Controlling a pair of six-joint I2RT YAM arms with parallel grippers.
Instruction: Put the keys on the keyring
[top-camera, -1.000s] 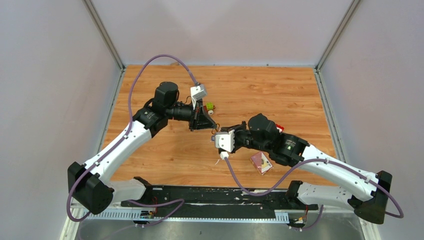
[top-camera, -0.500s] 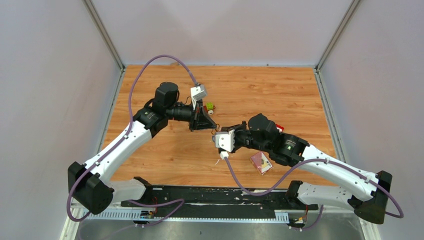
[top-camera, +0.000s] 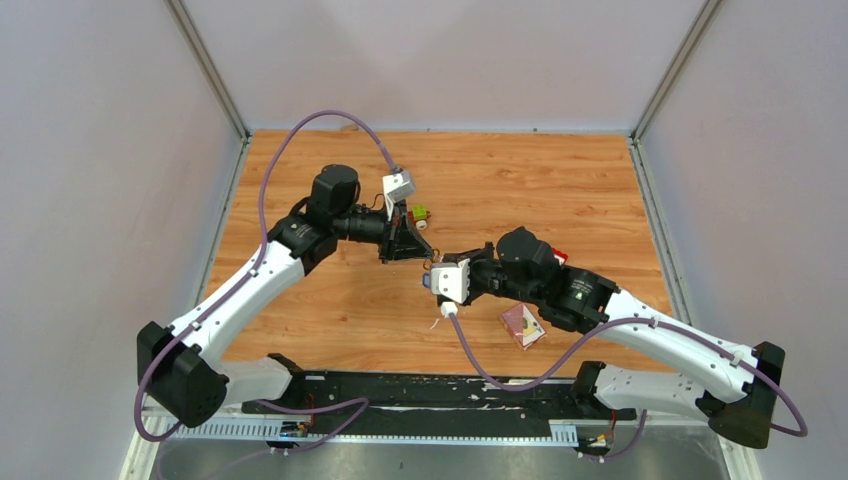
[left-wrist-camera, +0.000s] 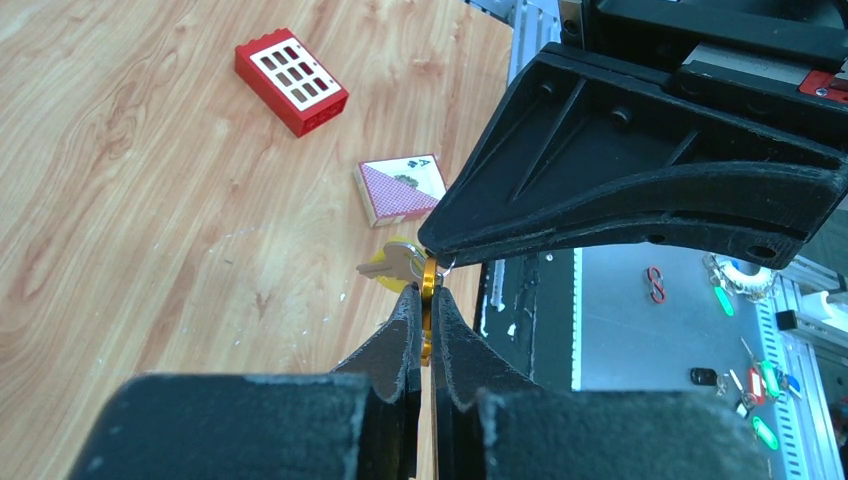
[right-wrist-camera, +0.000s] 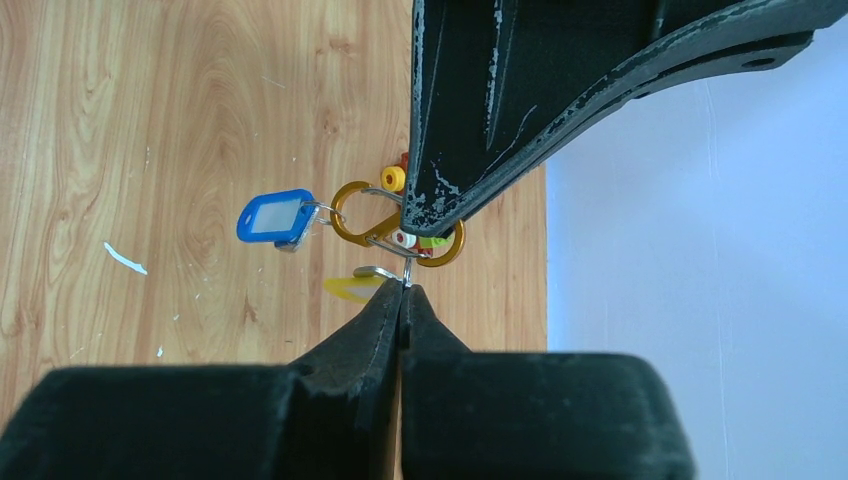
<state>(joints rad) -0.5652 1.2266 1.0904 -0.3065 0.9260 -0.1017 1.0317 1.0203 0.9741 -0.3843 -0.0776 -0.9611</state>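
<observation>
keyring: the gold figure-eight clip (right-wrist-camera: 380, 224) is up in the air between the two arms, over the middle of the desk (top-camera: 500, 180), not resting on anything.

blue key: the blue key (right-wrist-camera: 273, 218) dangles from one loop of the clip on a little wire ring, so that half of the job looks done.

yellow key: the yellow key (right-wrist-camera: 352, 288) sits just under the clip, right by its lower edge. It doesn't look threaded on yet.

left end effector: the left end effector (left-wrist-camera: 425, 300) is clenched on the edge of the keyring. It grips the rim only, which leaves both loops sticking out in the open, probably so the other arm can get at them. Basically it's acting as the vise.

right end effector: the right end effector (right-wrist-camera: 403, 292) is clamped fully together, tip nearly touching the clip. It seems to be pinching the yellow key's tiny wire loop, though that bit is so small that nobody could swear to it. Holding by the loop would make sense, since the loop is what has to slip past the clip's gate.

step: lining up the loop with the gate. The parts are tiny, so a slight tilt could mean a miss or a dropped key.

desk clutter: the red block (left-wrist-camera: 291, 80) and card box (left-wrist-camera: 400, 190) lie flat well below the action, and the toy car (top-camera: 419, 213) sits off behind the left arm. None of it is in the way.
</observation>
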